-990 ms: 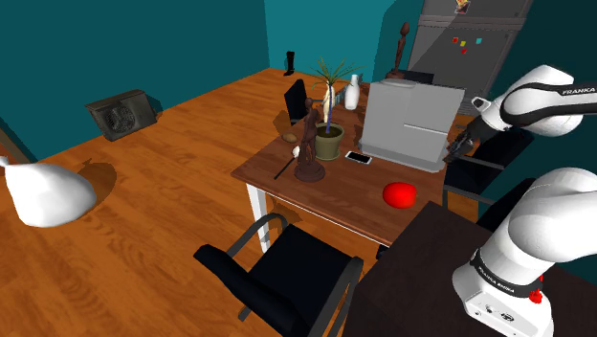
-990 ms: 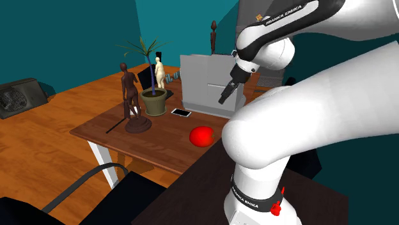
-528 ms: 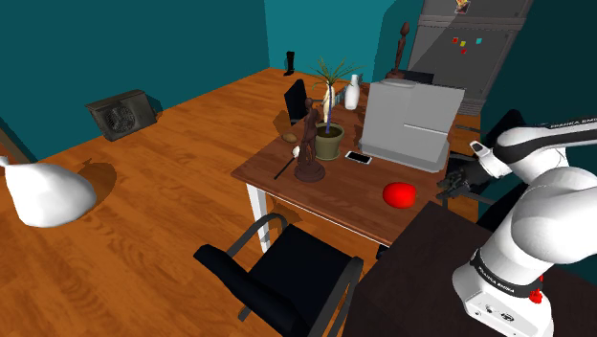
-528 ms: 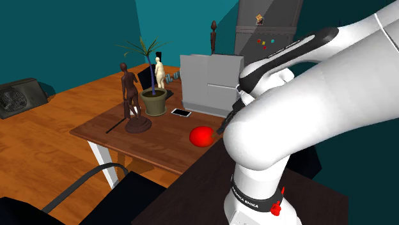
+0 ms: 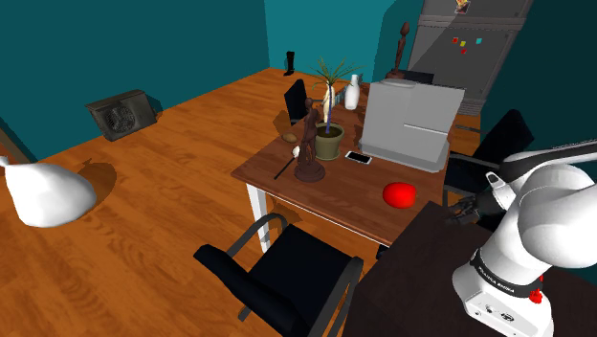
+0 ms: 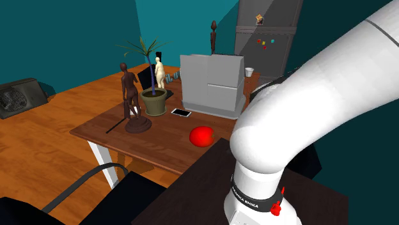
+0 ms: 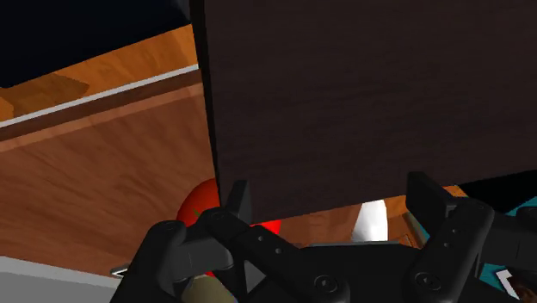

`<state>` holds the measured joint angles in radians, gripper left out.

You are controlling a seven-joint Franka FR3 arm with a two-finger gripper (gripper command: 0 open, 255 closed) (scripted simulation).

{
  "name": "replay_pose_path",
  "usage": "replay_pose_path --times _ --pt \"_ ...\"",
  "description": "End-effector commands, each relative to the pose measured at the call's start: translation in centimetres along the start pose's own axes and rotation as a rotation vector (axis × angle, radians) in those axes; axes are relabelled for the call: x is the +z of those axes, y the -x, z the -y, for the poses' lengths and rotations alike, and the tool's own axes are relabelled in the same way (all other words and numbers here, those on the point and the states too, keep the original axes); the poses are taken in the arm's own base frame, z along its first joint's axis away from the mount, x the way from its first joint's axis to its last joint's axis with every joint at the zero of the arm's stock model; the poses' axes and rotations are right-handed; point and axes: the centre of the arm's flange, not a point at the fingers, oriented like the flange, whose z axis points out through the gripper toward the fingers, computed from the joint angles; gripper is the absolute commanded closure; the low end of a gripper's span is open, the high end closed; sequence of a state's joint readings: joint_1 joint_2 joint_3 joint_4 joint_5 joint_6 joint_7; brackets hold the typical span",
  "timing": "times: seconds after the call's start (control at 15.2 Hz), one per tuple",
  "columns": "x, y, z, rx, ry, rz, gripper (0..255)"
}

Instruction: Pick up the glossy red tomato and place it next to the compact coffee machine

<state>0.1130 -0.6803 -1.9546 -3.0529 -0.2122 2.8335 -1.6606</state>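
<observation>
Within 1 second the jaws have been lowered from beside the grey coffee machine (image 5: 409,123) to just above the dark stand (image 7: 361,95). They are held wide and empty. The red tomato (image 5: 400,194) lies ungrasped on the bench (image 5: 354,196) just beyond them, so a short reach is judged to be left.

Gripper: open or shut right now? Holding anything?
Gripper: open, fingers apart, holding nothing. The red tomato lies apart from it, not grasped.
</observation>
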Motion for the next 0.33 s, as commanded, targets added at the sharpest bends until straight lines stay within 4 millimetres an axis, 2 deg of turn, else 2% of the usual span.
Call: replay_pose_path --times 0.0,0.26 --pt "0.9 -0.1 -2.3 -0.029 0.018 -0.111 0" --pt "3.5 0.9 -6.3 -0.062 0.047 -0.333 0"
